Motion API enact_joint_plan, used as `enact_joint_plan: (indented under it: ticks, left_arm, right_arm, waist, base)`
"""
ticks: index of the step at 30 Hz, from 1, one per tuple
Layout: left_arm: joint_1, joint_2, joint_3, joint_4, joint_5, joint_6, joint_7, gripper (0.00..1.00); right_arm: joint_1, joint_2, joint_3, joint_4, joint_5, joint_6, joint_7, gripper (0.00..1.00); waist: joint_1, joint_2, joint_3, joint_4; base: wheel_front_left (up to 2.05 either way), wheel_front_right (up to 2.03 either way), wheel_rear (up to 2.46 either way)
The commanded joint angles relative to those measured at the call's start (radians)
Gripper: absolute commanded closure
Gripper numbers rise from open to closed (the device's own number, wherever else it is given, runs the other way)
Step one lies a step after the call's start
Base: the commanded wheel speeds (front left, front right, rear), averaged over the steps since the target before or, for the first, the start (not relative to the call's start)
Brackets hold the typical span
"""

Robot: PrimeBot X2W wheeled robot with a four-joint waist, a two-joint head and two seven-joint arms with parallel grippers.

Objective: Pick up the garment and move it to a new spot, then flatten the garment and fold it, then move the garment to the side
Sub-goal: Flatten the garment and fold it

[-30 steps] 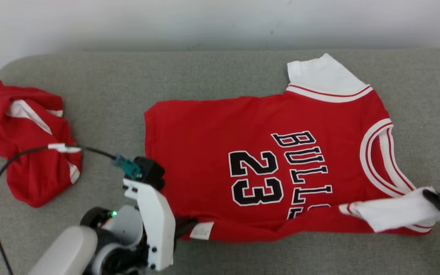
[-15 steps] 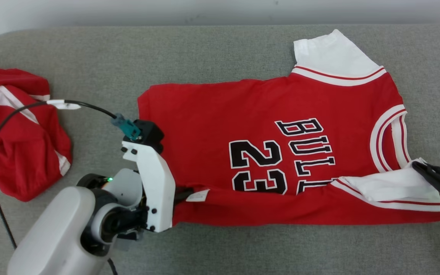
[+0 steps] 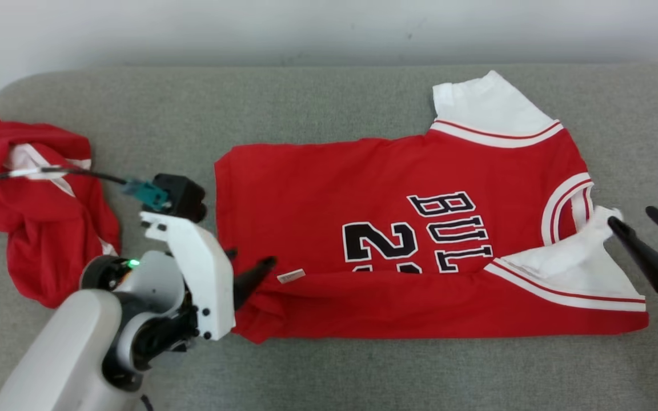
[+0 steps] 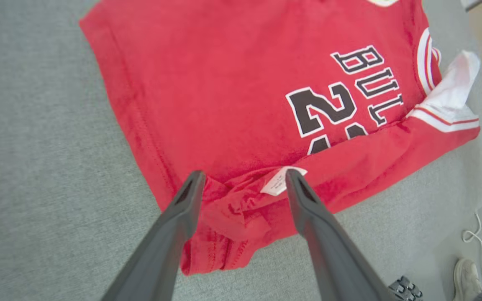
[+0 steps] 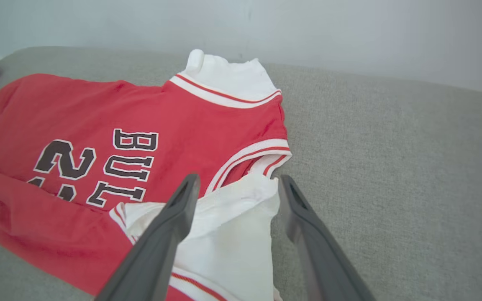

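Jersey (image 3: 397, 188) lies flat on grey cushion (image 3: 329, 97), near long edge folded over the numbers (image 3: 380, 245). Left gripper (image 3: 252, 257) at hem corner (image 3: 252, 328), right gripper (image 3: 632, 215) at white sleeve (image 3: 569, 265): fingers spread, holding nothing; fold apparently set.

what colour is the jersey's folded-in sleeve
The sleeve is white with red-striped trim; clearest in the right wrist view.
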Motion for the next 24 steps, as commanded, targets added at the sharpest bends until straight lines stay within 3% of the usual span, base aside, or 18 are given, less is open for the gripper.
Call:
enact_joint_plan:
  ticks: [1, 5, 10, 15, 24]
  left_arm:
    - [0.030, 0.007, 0.013, -0.012, 0.013, -0.003, -0.039, 0.00]
    - [0.096, 0.039, 0.001, -0.064, 0.121, -0.004, -0.179, 0.00]
    - [0.192, 0.057, -0.055, -0.080, 0.287, 0.040, -0.336, 0.00]
    - [0.283, 0.002, -0.102, -0.063, 0.322, 0.082, -0.417, 0.00]
    - [0.291, -0.016, -0.130, 0.011, 0.356, 0.096, -0.482, 0.00]
  right_arm:
    - [0.022, -0.013, -0.004, 0.001, -0.003, -0.002, -0.033, 0.00]
    - [0.087, -0.042, -0.024, -0.001, -0.041, -0.002, -0.150, 0.00]
    - [0.181, -0.054, -0.047, 0.022, -0.091, -0.002, -0.250, 0.00]
    - [0.241, -0.023, -0.064, 0.067, -0.147, -0.002, -0.331, 0.00]
    - [0.267, 0.047, -0.058, 0.141, -0.212, -0.002, -0.410, 0.00]
  waist:
    - [-0.0001, 0.0000, -0.024, -0.004]
    - [-0.0001, 0.0000, -0.052, -0.006]
    - [-0.0001, 0.0000, -0.061, -0.011]
    - [-0.0001, 0.0000, -0.050, -0.017]
    - [-0.0001, 0.0000, -0.026, -0.015]
  base:
    - [0.00, 0.00, 0.00]
    - [0.00, 0.00, 0.00]
    - [0.00, 0.00, 0.00]
    - [0.00, 0.00, 0.00]
    - [0.00, 0.00, 0.00]
